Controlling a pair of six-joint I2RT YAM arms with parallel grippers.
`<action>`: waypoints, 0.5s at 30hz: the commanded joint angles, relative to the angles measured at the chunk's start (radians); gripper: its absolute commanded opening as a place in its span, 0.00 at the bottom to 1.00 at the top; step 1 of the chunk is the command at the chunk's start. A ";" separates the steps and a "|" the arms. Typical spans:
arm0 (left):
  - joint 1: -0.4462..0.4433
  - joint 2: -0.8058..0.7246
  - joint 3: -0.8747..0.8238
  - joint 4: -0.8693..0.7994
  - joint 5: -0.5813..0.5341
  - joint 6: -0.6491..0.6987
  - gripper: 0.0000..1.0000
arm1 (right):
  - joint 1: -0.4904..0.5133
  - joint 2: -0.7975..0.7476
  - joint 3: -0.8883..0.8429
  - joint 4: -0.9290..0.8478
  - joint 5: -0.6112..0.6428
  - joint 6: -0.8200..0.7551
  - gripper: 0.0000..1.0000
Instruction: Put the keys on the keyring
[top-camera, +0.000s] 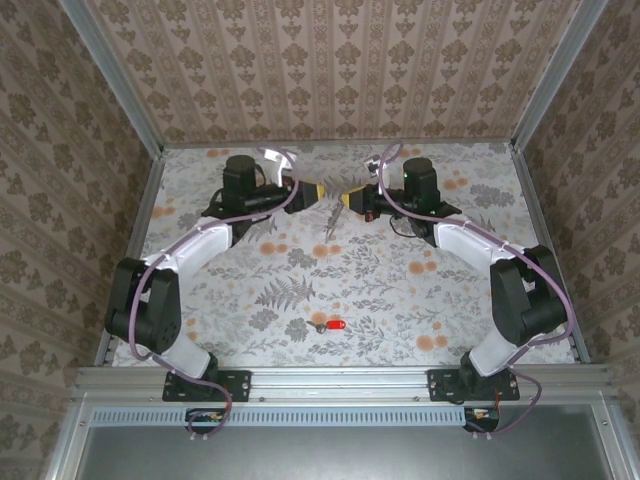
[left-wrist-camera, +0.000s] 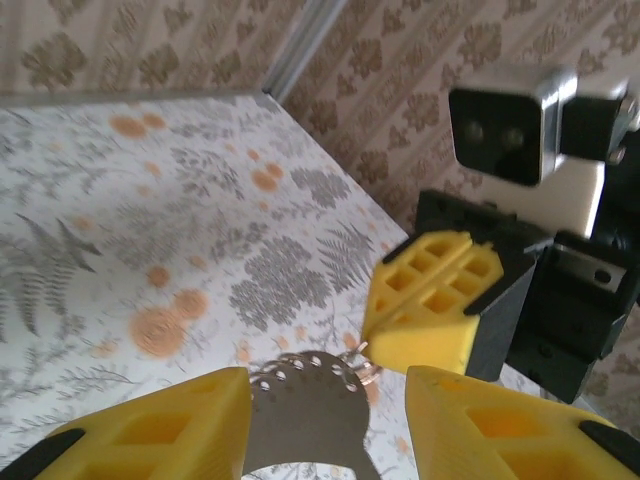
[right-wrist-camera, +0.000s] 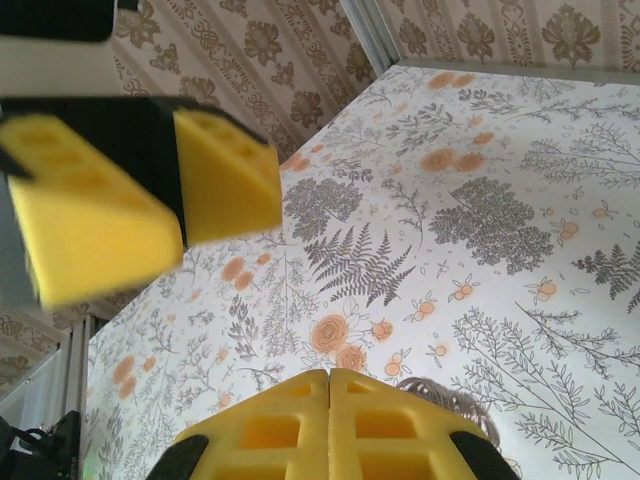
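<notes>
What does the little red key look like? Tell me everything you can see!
The key is tiny, with a bright red head that looks plastic and a short, thin silvery blade pointing toward the left arm's side. It lies flat on the flowery table, near the front edge, about midway across. Nothing touches it but the table.

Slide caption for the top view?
Left gripper and right gripper face each other close together above the table; red key lies near the front edge.
</notes>
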 joint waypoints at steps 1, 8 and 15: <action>0.013 -0.023 -0.003 0.031 0.033 -0.015 0.46 | -0.003 -0.028 -0.004 -0.004 -0.044 -0.023 0.00; 0.008 0.000 0.002 0.025 0.072 -0.007 0.46 | -0.003 -0.010 -0.018 0.004 -0.073 -0.004 0.00; -0.031 0.041 0.021 -0.015 0.135 0.045 0.42 | -0.003 -0.003 -0.025 0.029 -0.122 0.033 0.00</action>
